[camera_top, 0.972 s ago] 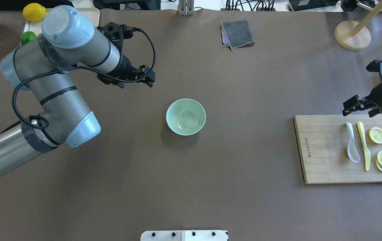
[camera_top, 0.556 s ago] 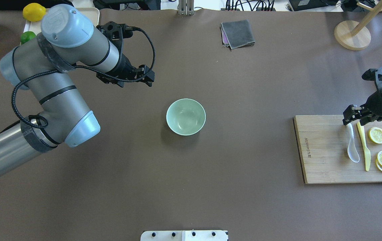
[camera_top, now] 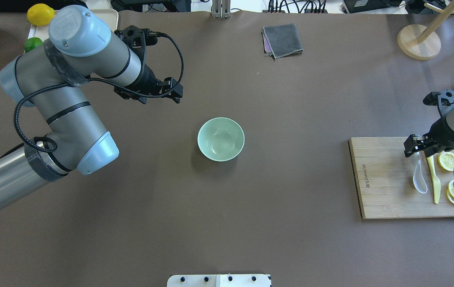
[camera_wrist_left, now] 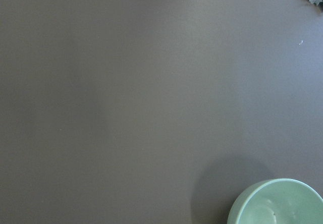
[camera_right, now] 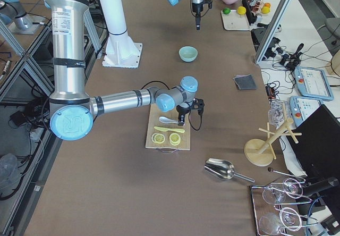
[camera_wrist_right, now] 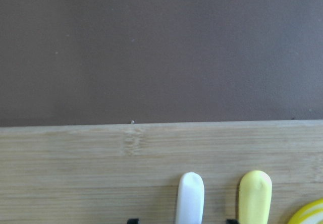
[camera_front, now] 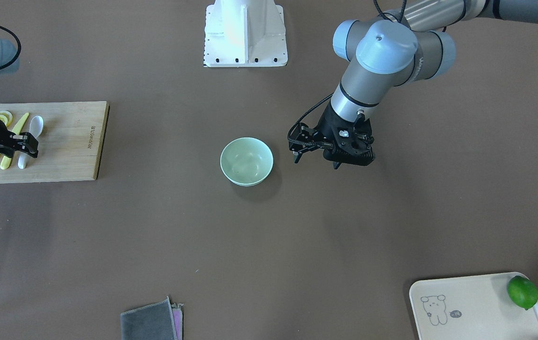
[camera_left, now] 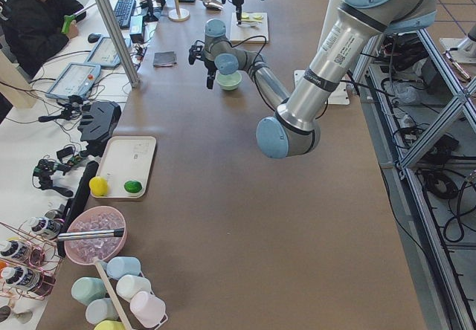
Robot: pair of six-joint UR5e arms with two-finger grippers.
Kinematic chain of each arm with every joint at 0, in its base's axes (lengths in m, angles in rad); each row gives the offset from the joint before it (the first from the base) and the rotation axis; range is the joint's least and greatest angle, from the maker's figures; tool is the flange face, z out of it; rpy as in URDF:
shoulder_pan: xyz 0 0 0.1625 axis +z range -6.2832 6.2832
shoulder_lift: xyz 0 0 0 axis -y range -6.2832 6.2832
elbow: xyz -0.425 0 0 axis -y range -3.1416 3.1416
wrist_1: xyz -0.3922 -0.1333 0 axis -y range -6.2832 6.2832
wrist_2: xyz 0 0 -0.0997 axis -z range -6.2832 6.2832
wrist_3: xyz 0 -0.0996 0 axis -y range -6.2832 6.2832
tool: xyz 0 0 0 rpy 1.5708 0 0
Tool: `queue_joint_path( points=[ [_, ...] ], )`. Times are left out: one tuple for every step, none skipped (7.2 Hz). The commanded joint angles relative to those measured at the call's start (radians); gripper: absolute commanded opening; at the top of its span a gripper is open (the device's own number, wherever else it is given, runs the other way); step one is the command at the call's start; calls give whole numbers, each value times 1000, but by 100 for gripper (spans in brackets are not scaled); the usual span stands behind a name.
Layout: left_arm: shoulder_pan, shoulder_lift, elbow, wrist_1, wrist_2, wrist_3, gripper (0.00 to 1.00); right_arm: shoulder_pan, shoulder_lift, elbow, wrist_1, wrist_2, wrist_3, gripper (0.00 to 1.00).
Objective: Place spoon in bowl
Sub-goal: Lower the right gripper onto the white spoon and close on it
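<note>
The white spoon [camera_top: 419, 178] lies on the wooden cutting board [camera_top: 382, 179] at the right, scoop toward the robot. It also shows in the front view [camera_front: 36, 126] and the right wrist view [camera_wrist_right: 190, 196]. My right gripper [camera_top: 417, 148] is open and low over the far end of the spoon's handle, with a finger on either side of it. The pale green bowl [camera_top: 221, 139] stands empty at the table's middle and shows in the front view [camera_front: 246, 160] and the left wrist view [camera_wrist_left: 277, 204]. My left gripper [camera_top: 173, 92] is open and empty, above the table beyond and left of the bowl.
A yellow knife [camera_top: 434, 179] lies right beside the spoon, with lemon slices [camera_top: 448, 160] next to it on the board. A grey cloth [camera_top: 282, 40] lies at the far middle. A tray [camera_top: 109, 16] with a lemon and a lime is at the far left. A wooden stand [camera_top: 418, 42] is at the far right.
My right gripper has moved from beyond the board's far edge onto the board and down over the spoon's handle end. The left arm has barely moved.
</note>
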Motion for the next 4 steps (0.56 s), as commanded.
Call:
queue_joint_path(
  points=[
    [-5,2,-3,0,-1,5,98,-16,-9,-2,1,-18,0,65],
    [-6,2,-3,0,-1,5,98,-22,-18,-2,1,-24,-4,60],
    [-8,3,-3,0,-1,5,98,-24,-20,-2,1,-24,-1,25],
    [-8,3,-3,0,-1,5,98,-27,-18,-2,1,-24,-1,0]
  ],
)
